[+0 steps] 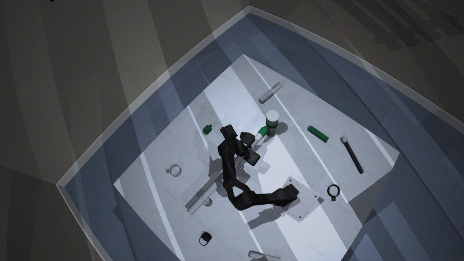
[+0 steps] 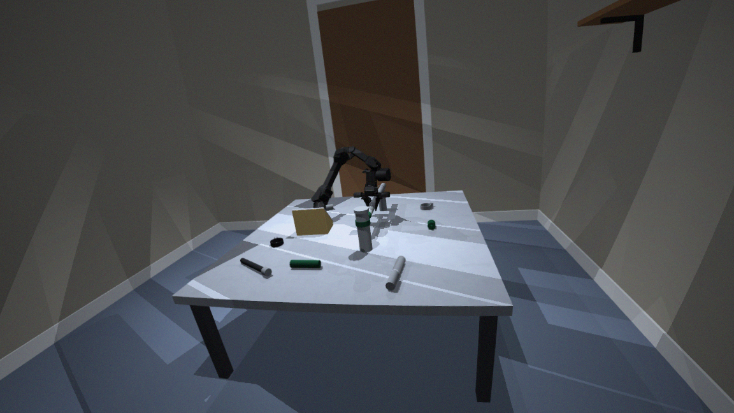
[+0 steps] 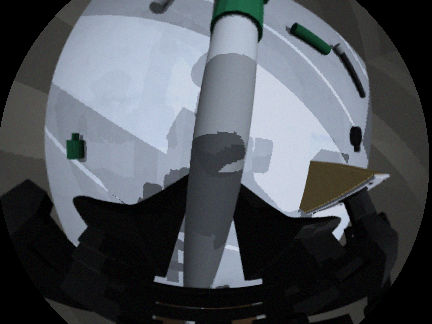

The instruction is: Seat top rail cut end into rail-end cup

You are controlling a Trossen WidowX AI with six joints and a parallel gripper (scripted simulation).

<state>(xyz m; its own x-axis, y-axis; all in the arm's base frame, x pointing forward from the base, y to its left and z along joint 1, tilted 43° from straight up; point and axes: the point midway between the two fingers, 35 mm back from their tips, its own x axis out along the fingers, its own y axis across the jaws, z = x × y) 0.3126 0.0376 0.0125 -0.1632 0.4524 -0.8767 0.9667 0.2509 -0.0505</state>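
Observation:
The rail is a long grey tube, running diagonally. My gripper is shut on it, with one finger on each side, partway along its length. The rail's far end meets the mouth of the green rail-end cup. In the wrist view the cup's rim goes around the rail; how deep the end sits is hidden. The cup hangs on the green brace band, high on the upright big post, just below its pale cap. The rail's other end lies over a short post with a thin loop.
A green tube, a black bar with a grey head and a grey tube lie around the post. A small green cup lies left. Two ring bands lie farther out.

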